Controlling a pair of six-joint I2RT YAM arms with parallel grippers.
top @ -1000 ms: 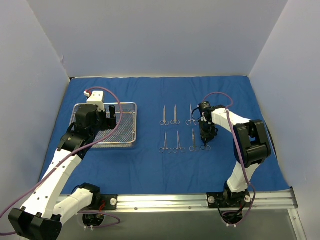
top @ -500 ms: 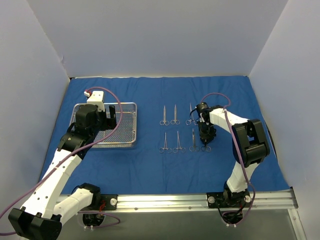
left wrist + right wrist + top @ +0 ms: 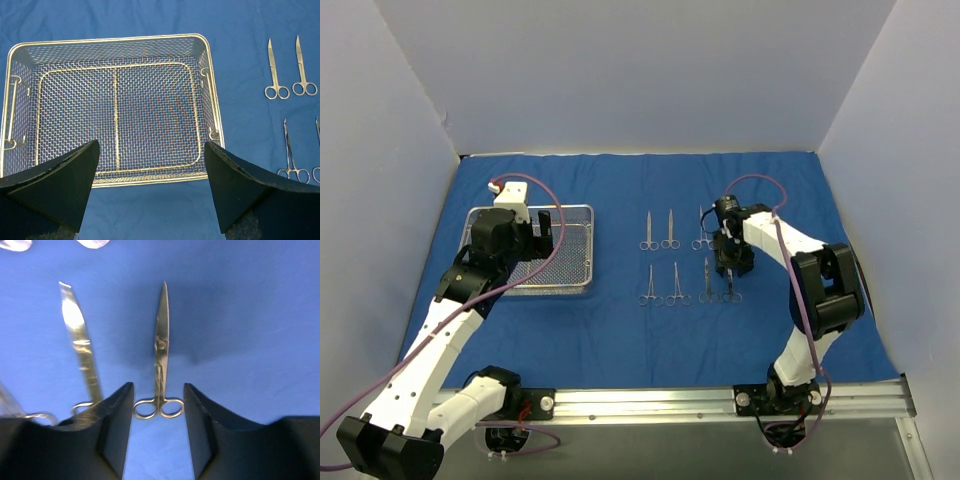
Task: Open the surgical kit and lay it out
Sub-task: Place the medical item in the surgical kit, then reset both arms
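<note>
Toward the desk's [image 3: 650, 455] right edge, right fingers [image 3: 117, 425] stand half-open astride scissors [image 3: 161, 355] lying free; a straight lift should avoid nudging them. Left fingers [image 3: 65, 180] gape empty.

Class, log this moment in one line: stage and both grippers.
stage: laying out instruments | left gripper: open, above mesh tray | right gripper: open, over scissors on blue cloth

Spread flat beneath both arms: royal-blue cloth [image 3: 620, 335], bearing everything else. Straight ahead of the left gripper [image 3: 151, 145], framed by its wide-set jaws: wire-mesh tray [image 3: 107, 38]. Between the parted jaws of the right gripper [image 3: 158, 385]: pair of scissors [image 3: 160, 360], flat, tips pointing away. Just left of those jaws: second instrument [image 3: 80, 340], roughly parallel. Farther left: further instruments [image 3: 671, 230], in two rows.
</note>
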